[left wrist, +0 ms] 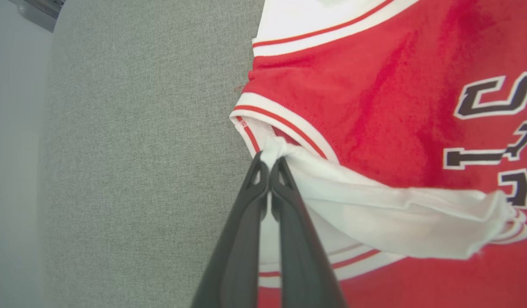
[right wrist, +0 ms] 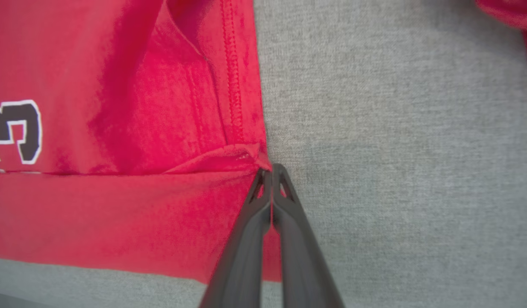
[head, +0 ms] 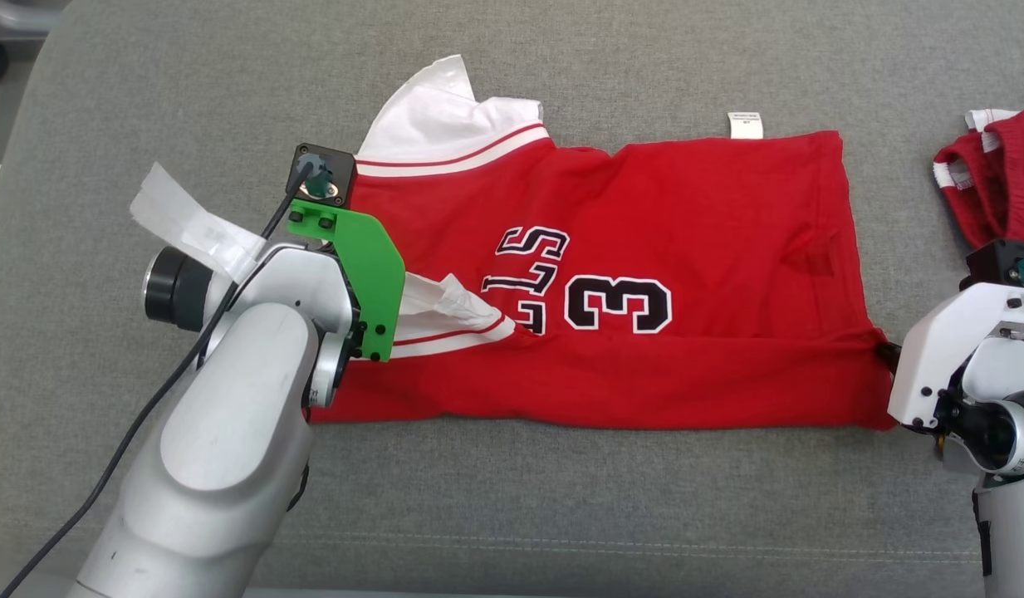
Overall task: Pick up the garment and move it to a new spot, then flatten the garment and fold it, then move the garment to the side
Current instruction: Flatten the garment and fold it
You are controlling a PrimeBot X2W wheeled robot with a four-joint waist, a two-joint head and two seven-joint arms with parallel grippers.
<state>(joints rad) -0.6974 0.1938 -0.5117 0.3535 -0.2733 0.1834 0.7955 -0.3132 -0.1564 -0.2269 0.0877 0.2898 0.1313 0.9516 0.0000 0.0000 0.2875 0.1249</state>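
- Grey woven upholstery [head: 561, 515] lies under everything you see, and its corner rounds off at the upper left of the head view.
- At the left of the head view you have the silver left arm [head: 237, 415]. A black cable [head: 138, 423] runs along it and a strip of pale tape [head: 192, 224] hangs off the wrist. A green bracket [head: 366, 266] hides the fingers from that camera.
- Your left gripper [left wrist: 269, 161] is pressed closed. In its wrist view the two dark fingers meet, with a bunch of white cloth [left wrist: 395, 214] nipped at their tips. The pinch sits right beside the striped neck trim [left wrist: 284, 124] of the garment.
- You'll find the garment [head: 686, 274], a red jersey with white trim, spread across the middle of the upholstery. Its neck end points left and its hem points right. A lengthwise fold runs along its near side, just below a black "3" [head: 618, 304] and part of some lettering.
- A white sleeve [head: 445, 124] sticks out at the upper left of the jersey. A small white label [head: 745, 124] shows just beyond its far edge.
- Your right gripper [right wrist: 271, 170] is closed too. Its fingertips meet on the near right corner of the hem, where the fold reaches the stitched edge.
- At the far right a second red piece [head: 997, 183] with white stripes lies bunched, apart from the jersey.
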